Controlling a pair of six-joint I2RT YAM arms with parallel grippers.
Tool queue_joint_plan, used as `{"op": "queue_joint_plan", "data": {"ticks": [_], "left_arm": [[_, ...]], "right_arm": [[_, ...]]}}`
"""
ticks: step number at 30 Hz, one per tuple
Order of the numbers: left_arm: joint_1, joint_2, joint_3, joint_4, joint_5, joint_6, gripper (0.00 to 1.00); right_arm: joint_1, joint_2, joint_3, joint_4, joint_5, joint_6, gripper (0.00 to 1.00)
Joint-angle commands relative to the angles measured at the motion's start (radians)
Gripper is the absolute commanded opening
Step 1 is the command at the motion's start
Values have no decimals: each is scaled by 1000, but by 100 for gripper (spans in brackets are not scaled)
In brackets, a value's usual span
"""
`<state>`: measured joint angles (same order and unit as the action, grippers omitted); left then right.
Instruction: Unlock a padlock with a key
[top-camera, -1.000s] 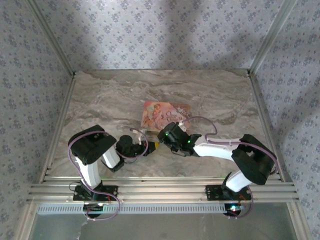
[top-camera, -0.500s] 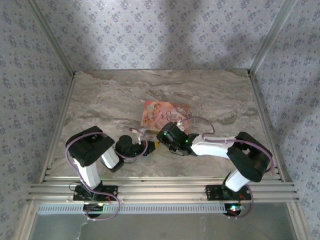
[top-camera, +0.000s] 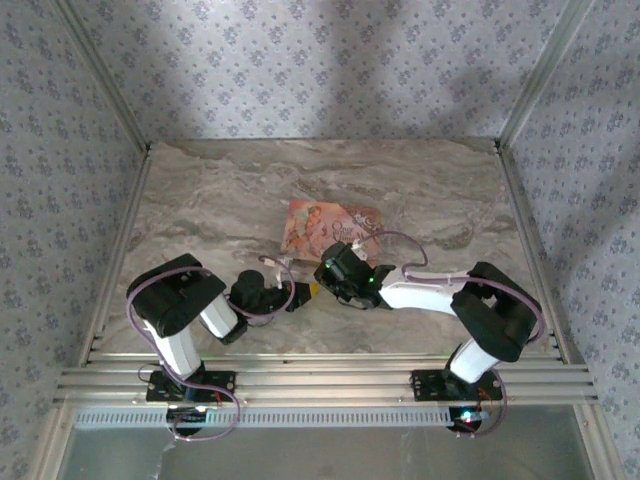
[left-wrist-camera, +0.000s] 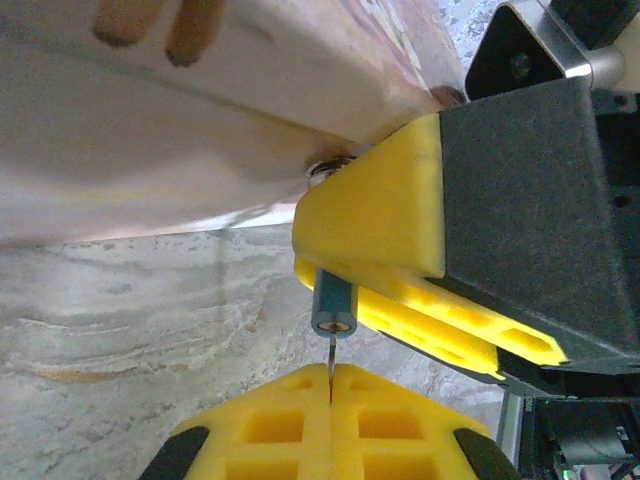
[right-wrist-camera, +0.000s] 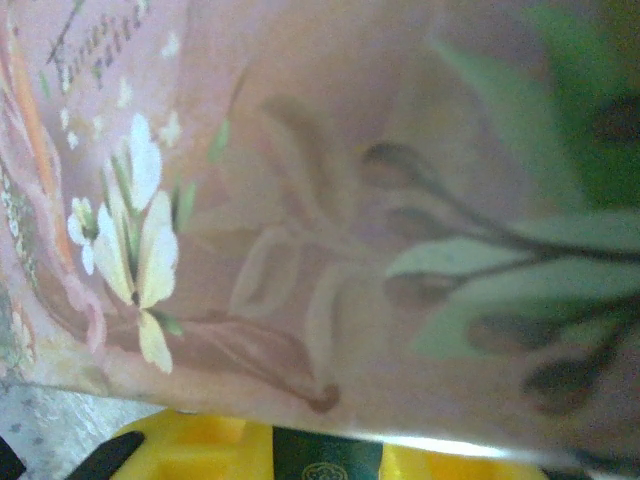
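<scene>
Top external: table (top-camera: 220, 200) with a marble pattern, veined grey-brown, matte; pink box (top-camera: 330, 228), flat and printed, lies mid-table; left gripper (top-camera: 297, 297) and right gripper (top-camera: 323, 283) meet nose to nose just on the near side of the box; a yellow speck sits between them; the lock is too small to make out here.

Left wrist: left gripper's fingers (left-wrist-camera: 270, 425) are matte yellow with square recesses, pressed together on the key (left-wrist-camera: 330, 352), a thin flat metal blade standing edge-on out of the seam; right gripper's fingers (left-wrist-camera: 380, 220) are smooth yellow wedges on a black housing, clamped on the padlock (left-wrist-camera: 332, 302); its visible part is a small blue-grey cylinder with a round end face ringed in brass-coloured metal; long axis runs up-down in this frame, end face pointing down at the left fingers; key tip is at that face, probably just entering, though the slot is too small to confirm; blurred box edge above.

Right wrist: box face close and soft-focus, glossy pink with a white flower and green leaves; below its edge, yellow fingers (right-wrist-camera: 190, 452) sit either side of the padlock's dark body, which bears a small gold round emblem, gripped between them.
</scene>
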<state>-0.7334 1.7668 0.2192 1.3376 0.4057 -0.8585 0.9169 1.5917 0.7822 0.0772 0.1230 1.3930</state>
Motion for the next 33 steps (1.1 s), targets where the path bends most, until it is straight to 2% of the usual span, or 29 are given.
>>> {"op": "queue_joint_plan", "data": {"ticks": [1,4,5,11,18,25,28,33], "left_arm": [[-7,-44,-1,33,46,-14,0],[-7,-59,-1,27,48,-17,0],[-7,-62,-1,26,49,-21,0],[-6,-87,17,36,56,-52,0],[1,-86,68,70,46,-112,0],[29,-126,111,49,63,-126,0],[32,-167,128,-72,68,-26,0],[-15,-291,129,-351,-17,297,0]], "right_arm": [[4,24,24,-38,1,-7,12],[5,27,23,-33,-4,-8,1],[6,27,24,-32,-4,-7,0],[7,38,30,-27,-34,-18,0],[12,82,53,-2,-144,-48,0],[23,71,55,-32,-144,-59,0],[24,73,53,-39,-154,-61,0],[19,73,66,-43,-189,-61,0]]}}
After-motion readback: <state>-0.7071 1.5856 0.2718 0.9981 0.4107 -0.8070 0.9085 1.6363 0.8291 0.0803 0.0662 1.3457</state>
